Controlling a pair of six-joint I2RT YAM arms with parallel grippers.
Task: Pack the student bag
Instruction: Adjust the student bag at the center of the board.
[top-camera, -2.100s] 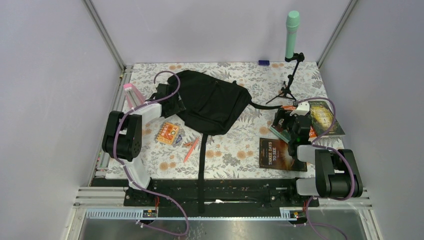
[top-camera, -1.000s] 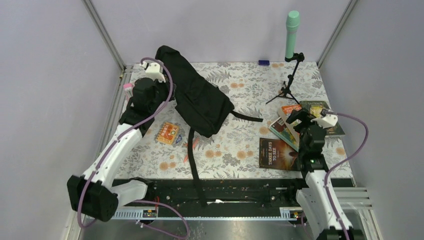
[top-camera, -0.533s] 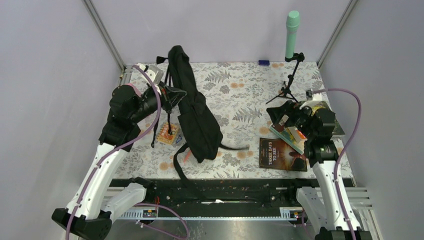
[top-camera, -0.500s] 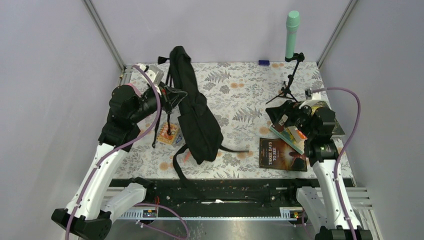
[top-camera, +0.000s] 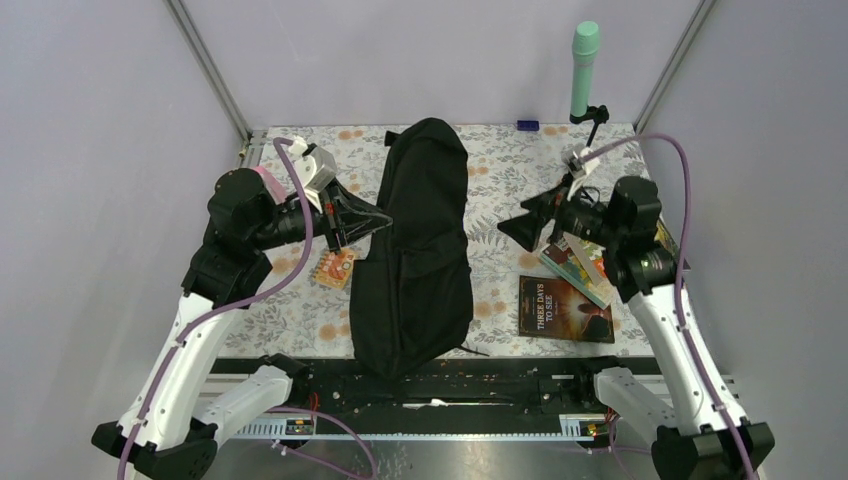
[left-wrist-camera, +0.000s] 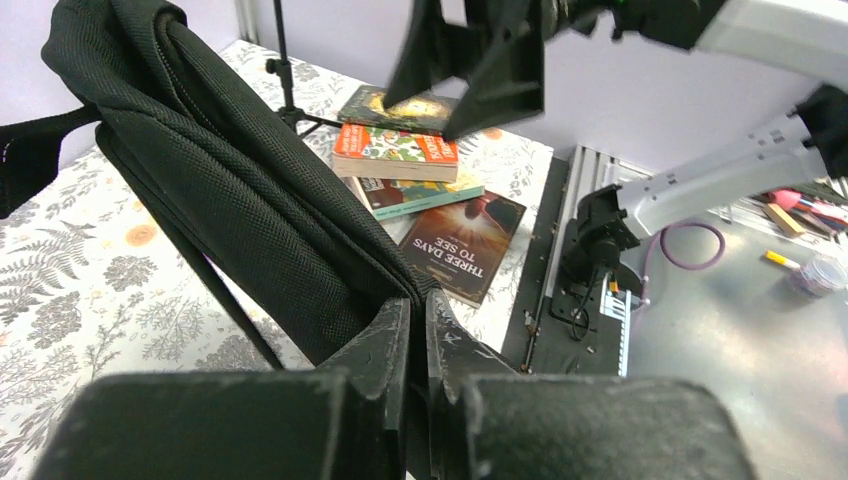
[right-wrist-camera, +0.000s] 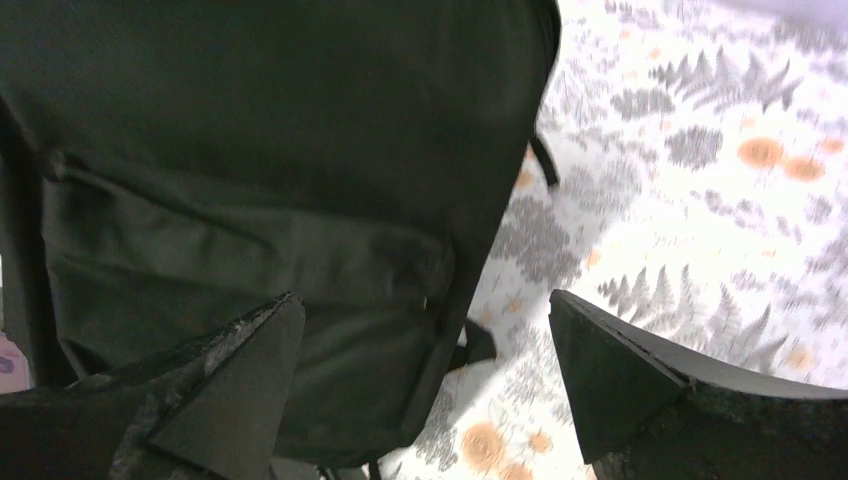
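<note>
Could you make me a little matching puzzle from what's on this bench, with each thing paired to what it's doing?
Things:
1. backpack
2. left gripper
3. right gripper
4. dark book

States:
A. open wide, holding nothing
B. lying flat, cover up
C. held up by one arm
D. pinched shut on the backpack

Pairs: 1-C, 2-D, 3-A, 4-B

White-and-black arms, purple cables

The student bag has swung centreward, seemingly hanging.
</note>
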